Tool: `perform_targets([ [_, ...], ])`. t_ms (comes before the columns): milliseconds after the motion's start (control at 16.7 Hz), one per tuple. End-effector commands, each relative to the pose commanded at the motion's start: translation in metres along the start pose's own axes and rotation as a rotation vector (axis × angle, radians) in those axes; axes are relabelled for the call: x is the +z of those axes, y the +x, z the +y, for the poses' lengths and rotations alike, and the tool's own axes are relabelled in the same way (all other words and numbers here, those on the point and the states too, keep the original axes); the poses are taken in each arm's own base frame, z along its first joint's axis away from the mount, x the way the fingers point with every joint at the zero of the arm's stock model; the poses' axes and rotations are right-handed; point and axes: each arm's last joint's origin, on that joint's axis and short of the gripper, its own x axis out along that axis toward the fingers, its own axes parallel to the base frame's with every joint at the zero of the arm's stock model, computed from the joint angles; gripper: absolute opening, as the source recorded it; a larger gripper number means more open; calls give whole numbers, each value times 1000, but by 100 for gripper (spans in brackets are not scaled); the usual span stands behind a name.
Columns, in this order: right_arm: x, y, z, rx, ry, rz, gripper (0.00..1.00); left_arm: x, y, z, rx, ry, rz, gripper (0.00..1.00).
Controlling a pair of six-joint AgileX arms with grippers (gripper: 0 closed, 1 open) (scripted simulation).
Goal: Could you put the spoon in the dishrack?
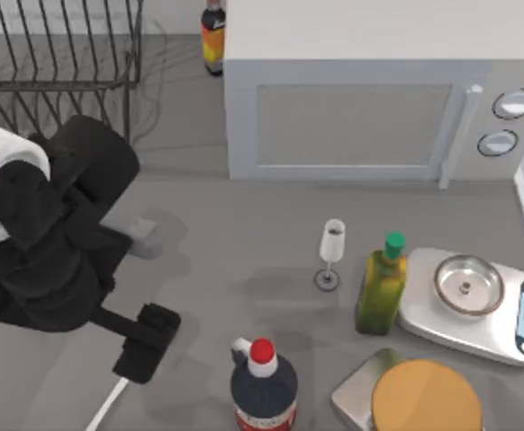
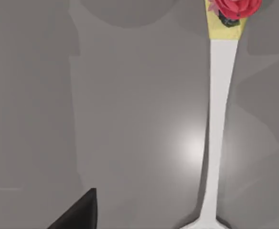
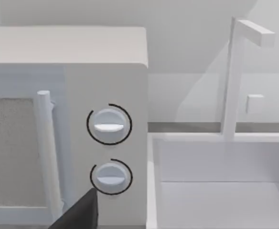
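Grey tabletop (image 1: 244,233) runs under everything, with a pale wall behind. Nearest, at the front edge, stand a dark bottle with a red cap (image 1: 263,386) and a round wooden lid on a metal pot (image 1: 423,395). Left of them the left gripper (image 1: 145,346) hangs low over the table on its black arm; whether its fingers are apart or together I cannot tell. Just below it a white sliver of the spoon (image 1: 108,404) lies flat on the table; the left wrist view shows its slim handle (image 2: 218,124) and the red-and-yellow knob (image 2: 230,14) at the end, with one dark fingertip (image 2: 80,212) beside it, not touching.

Further back sit a wine glass (image 1: 331,254), a green-capped oil bottle (image 1: 380,285) and a kitchen scale (image 1: 477,305). Behind them stands the microwave (image 1: 361,108), its two dials (image 3: 109,125) seen from the right wrist, beside a white sink (image 3: 220,191). Farthest, at the back left, stands the dishrack (image 1: 56,54), well apart from the spoon.
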Motion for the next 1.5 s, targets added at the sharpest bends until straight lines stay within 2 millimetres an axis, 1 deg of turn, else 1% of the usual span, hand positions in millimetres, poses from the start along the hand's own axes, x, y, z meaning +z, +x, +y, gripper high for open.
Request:
perform_targets([
  [180,0,0,0,0,0,0,100,10,3,-8,5,24,65,100],
  [480,0,0,0,0,0,0,100,10,3,-7,5,21,66,100],
  [600,0,0,0,0,0,0,100,11,7,-7,5,23,69,100],
  [720,0,0,0,0,0,0,100,11,22,-8,5,25,72,100],
  [1020,0,0,0,0,0,0,100,11,79,-8,4,24,56,100],
  [1140,0,0,0,0,0,0,100,7,96,-8,4,25,62,100],
  [1260,0,0,0,0,0,0,100,4,103,-8,5,25,68,100],
  [1500,0,0,0,0,0,0,100,4,103,-8,5,25,69,100],
])
